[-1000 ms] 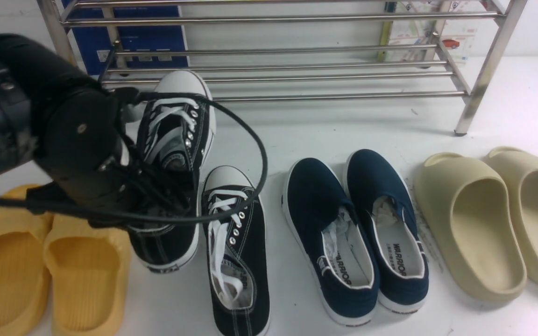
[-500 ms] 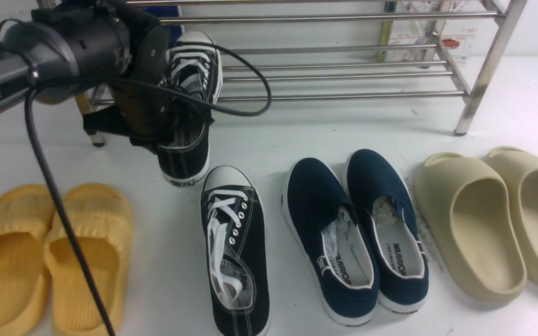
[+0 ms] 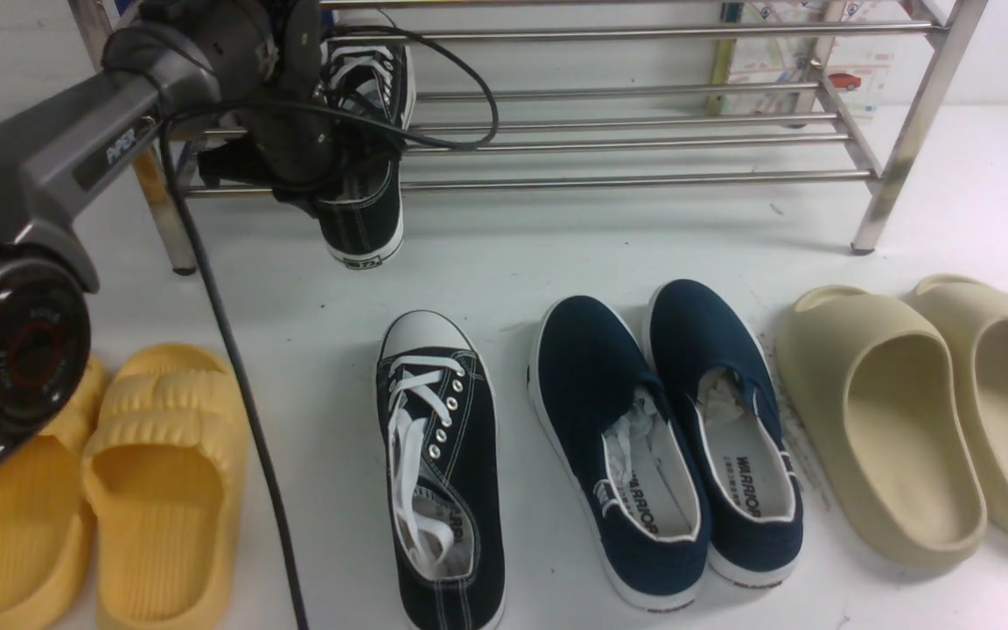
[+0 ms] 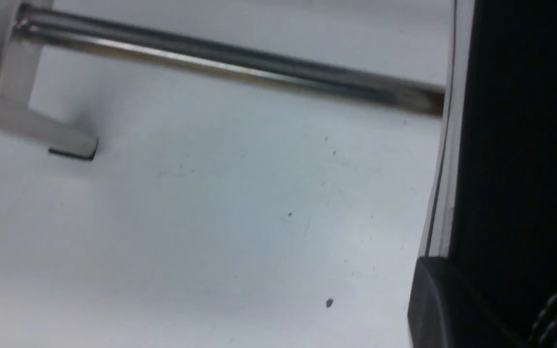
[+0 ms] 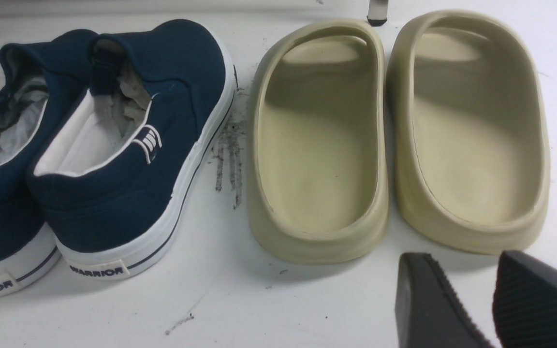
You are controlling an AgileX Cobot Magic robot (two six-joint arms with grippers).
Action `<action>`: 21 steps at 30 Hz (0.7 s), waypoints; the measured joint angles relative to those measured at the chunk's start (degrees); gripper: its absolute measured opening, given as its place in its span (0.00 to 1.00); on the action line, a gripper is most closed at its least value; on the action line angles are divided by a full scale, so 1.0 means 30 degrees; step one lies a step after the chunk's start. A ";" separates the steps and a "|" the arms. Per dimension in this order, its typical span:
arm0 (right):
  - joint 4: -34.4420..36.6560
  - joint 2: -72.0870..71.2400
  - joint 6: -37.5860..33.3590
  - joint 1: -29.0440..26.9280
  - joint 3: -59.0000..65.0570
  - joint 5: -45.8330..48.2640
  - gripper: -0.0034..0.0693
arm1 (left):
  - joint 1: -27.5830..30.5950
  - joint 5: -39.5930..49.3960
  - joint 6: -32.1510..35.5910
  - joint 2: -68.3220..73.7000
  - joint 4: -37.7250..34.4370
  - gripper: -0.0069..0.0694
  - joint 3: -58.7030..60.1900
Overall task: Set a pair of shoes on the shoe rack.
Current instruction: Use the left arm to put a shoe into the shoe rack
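One black lace-up sneaker hangs tilted at the left end of the steel shoe rack, toe in over the lower bars and heel out in front. My left gripper is shut on its side. In the left wrist view, black canvas fills the space at the left gripper, with a rack bar behind. The other sneaker lies on the floor, toe toward the rack. My right gripper is open and empty, low over the floor near the beige slides.
Navy slip-ons sit right of the floor sneaker, and beige slides lie further right. Yellow slides lie at the near left under my left arm. The rack's right legs stand at the back right.
My left arm has carried the sneaker away from me, from above the yellow slides to the rack's left end. The other shoes have not moved.
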 joint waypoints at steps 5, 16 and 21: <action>0.0000 0.0000 0.0000 0.0000 0.0000 0.0000 0.39 | -0.0018 -0.0124 0.0075 0.0861 0.0132 0.08 -0.1434; 0.0000 0.0000 0.0000 0.0000 0.0000 0.0000 0.39 | -0.0018 -0.0322 0.0024 0.0882 0.0273 0.11 -0.1556; 0.0000 0.0000 0.0000 0.0000 0.0000 0.0000 0.39 | -0.0018 -0.0567 0.0007 0.0822 0.0135 0.20 -0.1572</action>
